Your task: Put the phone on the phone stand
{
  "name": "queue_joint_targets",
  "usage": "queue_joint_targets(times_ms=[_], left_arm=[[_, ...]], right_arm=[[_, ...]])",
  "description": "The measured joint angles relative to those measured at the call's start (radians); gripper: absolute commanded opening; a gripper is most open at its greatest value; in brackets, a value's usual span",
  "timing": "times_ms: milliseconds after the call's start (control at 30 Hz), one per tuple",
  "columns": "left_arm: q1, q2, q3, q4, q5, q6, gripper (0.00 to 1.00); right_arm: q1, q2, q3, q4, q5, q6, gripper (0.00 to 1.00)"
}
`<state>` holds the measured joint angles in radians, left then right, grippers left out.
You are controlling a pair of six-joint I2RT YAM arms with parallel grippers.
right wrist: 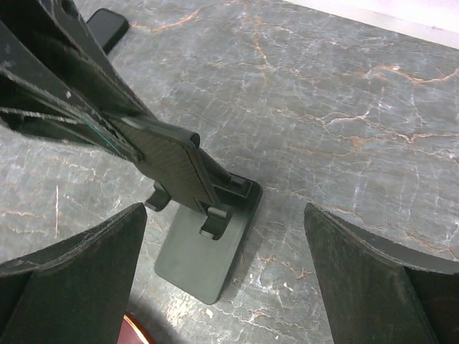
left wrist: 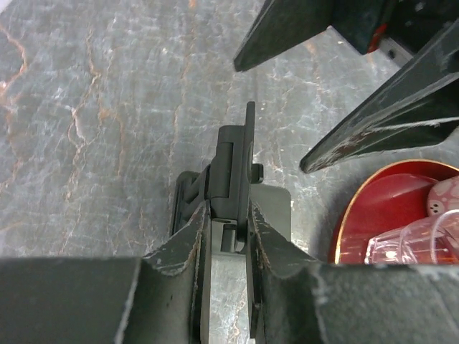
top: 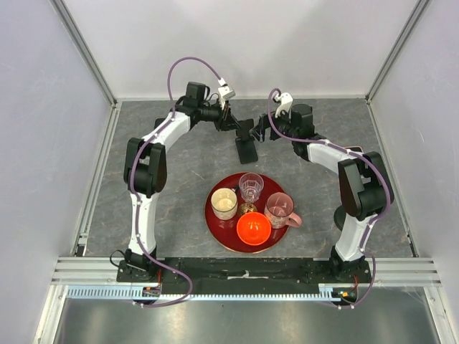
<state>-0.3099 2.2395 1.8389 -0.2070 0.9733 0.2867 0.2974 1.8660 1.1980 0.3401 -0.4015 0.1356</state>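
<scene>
Black folding stand (right wrist: 201, 261) sits on the table (right wrist: 344, 107), left fingers (left wrist: 183, 247) grasping its plate; right fingers (right wrist: 79, 254) are released wide.

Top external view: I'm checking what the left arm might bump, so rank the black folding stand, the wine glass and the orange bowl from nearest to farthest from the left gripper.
1. The black folding stand, clamped in the left gripper, beyond the red tray.
2. The wine glass, on the tray's far side.
3. The orange bowl, at the tray's near edge.
</scene>
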Motion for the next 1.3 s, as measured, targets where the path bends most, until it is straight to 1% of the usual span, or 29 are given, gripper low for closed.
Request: queue_joint_targets(times_ms=[67, 133, 200, 400, 533, 667, 1033, 1300], left_arm=[[0.0, 0.007, 0.057, -0.092, 0.021, 0.06, 0.02], [0.0, 0.026, 0.148, -0.2, 0.038, 0.127, 0.02], [0.0, 0.042, 0.202, -0.25, 0.055, 0.167, 0.02], [0.0, 0.085, 0.28, -0.397, 0.092, 0.252, 0.02], [-0.003, 0.116, 0.291, -0.476, 0.111, 0.293, 0.02], [-0.01, 0.134, 0.291, -0.523, 0.114, 0.315, 0.02], [-0.012, 0.137, 0.295, -0.578, 0.102, 0.36, 0.02], [0.041, 0.092, 0.261, -0.629, 0.064, 0.407, 0.02]], right_arm=[[0.0, 0.0, -0.007, 0.011, -0.025, -0.008, 0.98], [0.0, 0.0, -0.016, 0.021, -0.043, -0.012, 0.98], [0.0, 0.0, -0.024, 0.026, -0.058, -0.014, 0.98], [0.0, 0.0, -0.025, 0.036, -0.076, -0.013, 0.98], [0.0, 0.0, -0.025, 0.05, -0.076, -0.013, 0.98], [0.0, 0.0, -0.027, 0.056, -0.076, -0.012, 0.98], [0.0, 0.0, -0.032, 0.069, -0.072, -0.009, 0.98], [0.003, 0.045, -0.019, 0.072, -0.099, 0.001, 0.98]])
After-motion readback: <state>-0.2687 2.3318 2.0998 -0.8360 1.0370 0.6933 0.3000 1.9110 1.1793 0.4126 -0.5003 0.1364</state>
